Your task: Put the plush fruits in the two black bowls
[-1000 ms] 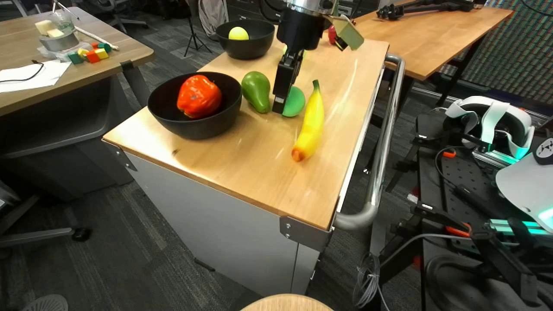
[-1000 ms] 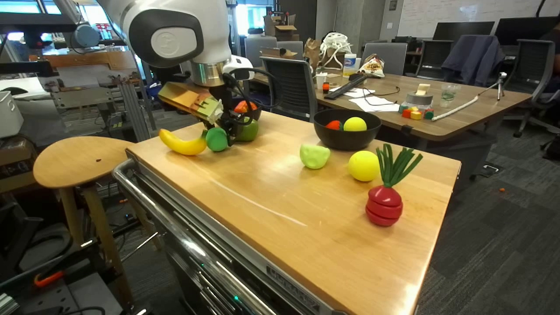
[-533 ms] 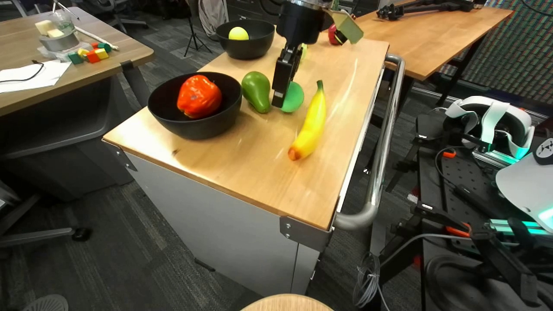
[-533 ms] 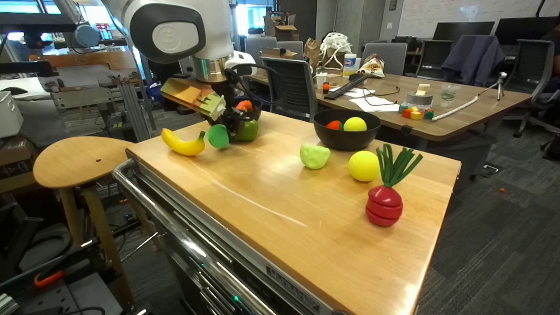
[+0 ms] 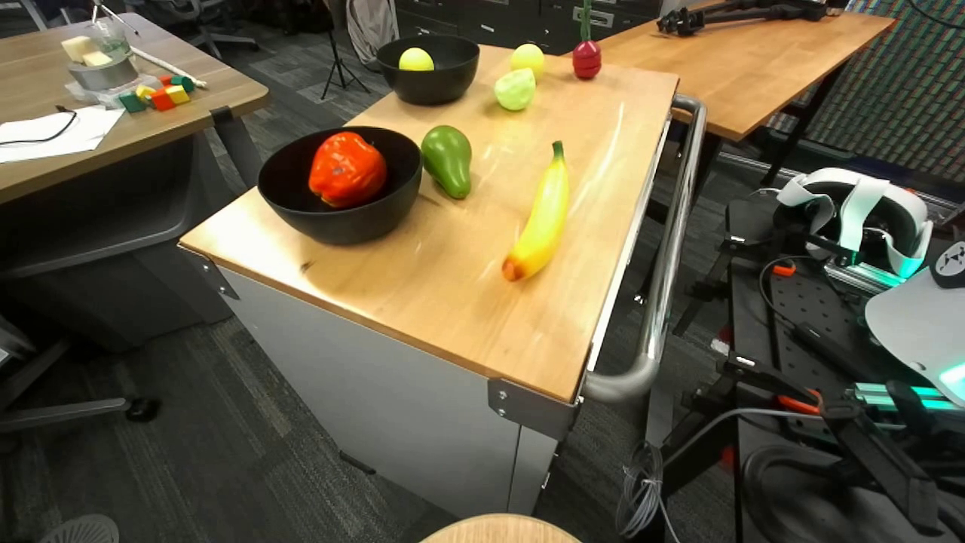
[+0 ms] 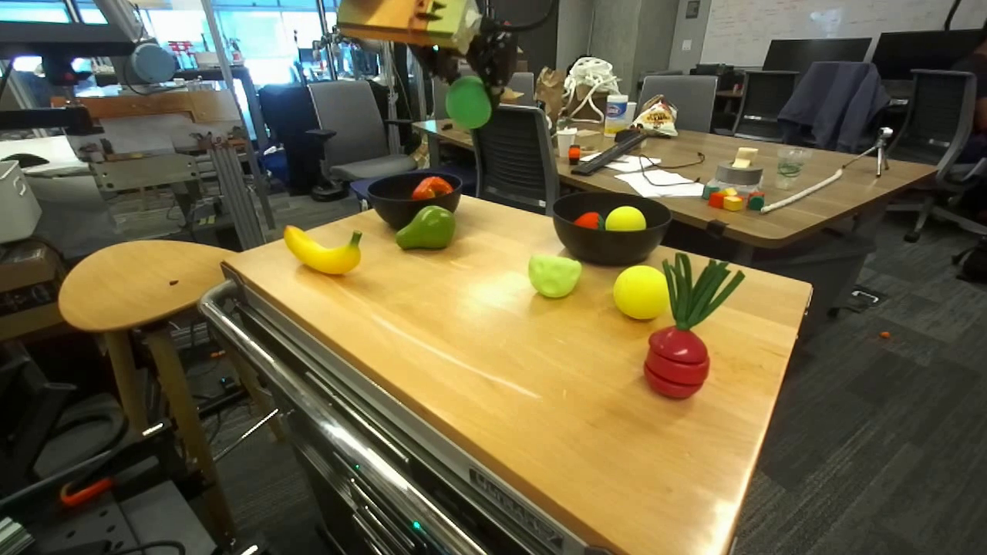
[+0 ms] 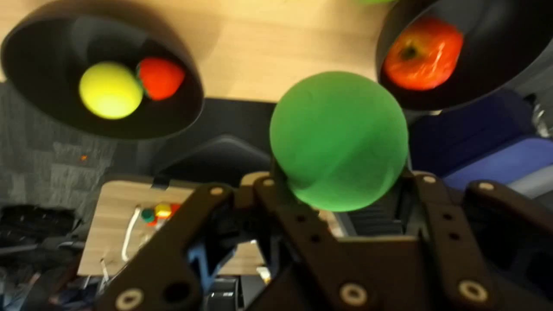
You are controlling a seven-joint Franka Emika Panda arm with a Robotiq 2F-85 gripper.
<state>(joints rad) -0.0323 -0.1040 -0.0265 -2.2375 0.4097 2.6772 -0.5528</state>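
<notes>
since the claw (image 7: 341, 179) has the green ball (image 7: 339, 134) pinched midair, not in a bowl yet, i'd call this roughly a third done. the black bowl (image 5: 350, 225) by the avocado (image 5: 448, 158) holds a red-orange fruit (image 7: 423, 54), the other black bowl (image 6: 611, 249) a yellow ball (image 7: 111, 90) and a strawberry (image 7: 162, 78). left on the wooden top (image 6: 463, 331): that avocado, banana (image 5: 544, 215), pale green half (image 6: 554, 276), loose yellow ball (image 6: 640, 293), red beet (image 6: 677, 366).

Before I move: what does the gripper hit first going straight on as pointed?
Likely the wood tabletop between the two black bowls, the green ball in the gripper touching first. Depth is unclear, so I can't rule out a bowl rim.
</notes>
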